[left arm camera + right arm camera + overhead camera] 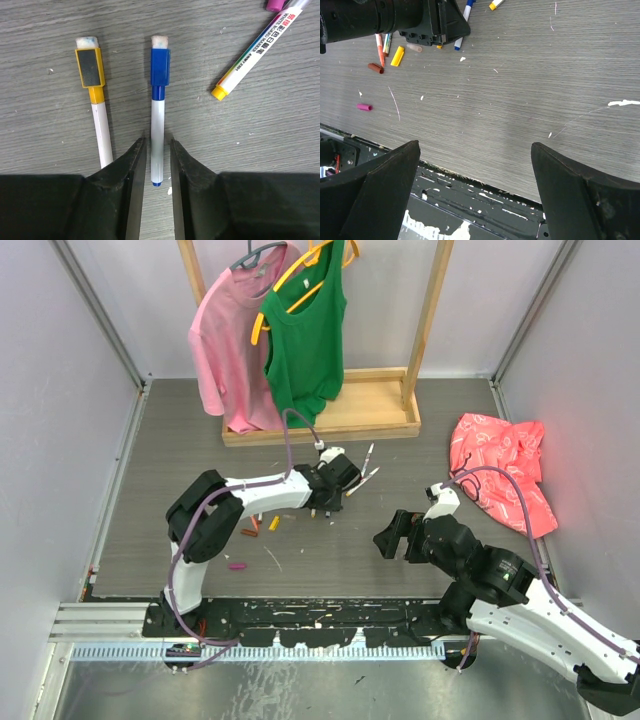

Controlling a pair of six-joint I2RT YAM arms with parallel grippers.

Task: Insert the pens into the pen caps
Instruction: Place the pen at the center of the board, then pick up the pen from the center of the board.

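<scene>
A white pen point(158, 130) wearing a blue cap point(160, 67) lies flat on the grey table, its bare end between the fingers of my left gripper point(157, 142). The jaws stand a little apart, with a thin gap on each side of the barrel. Beside it on the left lies a pen point(101, 130) with a yellow cap point(90, 67). A printed pen point(257, 47) with a yellow end lies at the upper right. Loose magenta point(364, 106), yellow point(397, 56) and brown point(375, 68) caps lie left of centre. My right gripper point(475, 147) hangs wide open over the table's near edge, holding nothing.
A wooden clothes rack point(330, 420) with a pink shirt point(228, 340) and a green top point(305, 335) stands at the back. A red cloth point(505, 475) lies at the right. Grey walls close in both sides, and a metal rail point(250, 625) runs along the front.
</scene>
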